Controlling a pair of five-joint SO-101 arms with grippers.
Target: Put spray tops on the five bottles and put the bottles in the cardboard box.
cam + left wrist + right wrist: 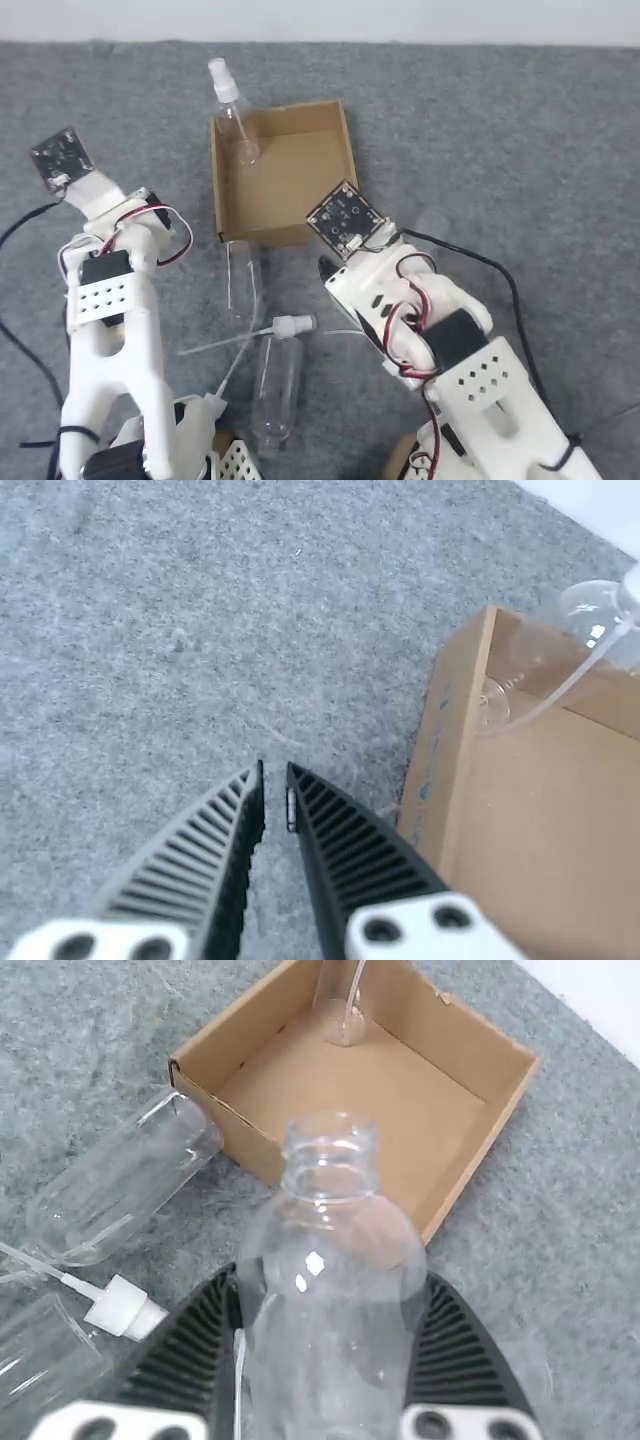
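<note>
My right gripper [328, 1290] is shut on a clear bottle [330, 1180] with an open neck and no top, held in front of the cardboard box [470, 1140]. A bottle with a white spray top [232, 105] leans in the box's far left corner. Two topless bottles lie on the carpet: one [243, 275] against the box's near wall, the other [277, 385] closer to the arms. Between them lies a loose spray top [288, 325] with its long tube. My left gripper [275, 772] hangs shut and empty over bare carpet left of the box.
Grey carpet covers the whole table [500, 130]. The left arm [110, 300] stands left of the lying bottles and the right arm [450, 360] to their right. A second thin tube [345, 332] lies by the right arm. Open carpet lies right of the box.
</note>
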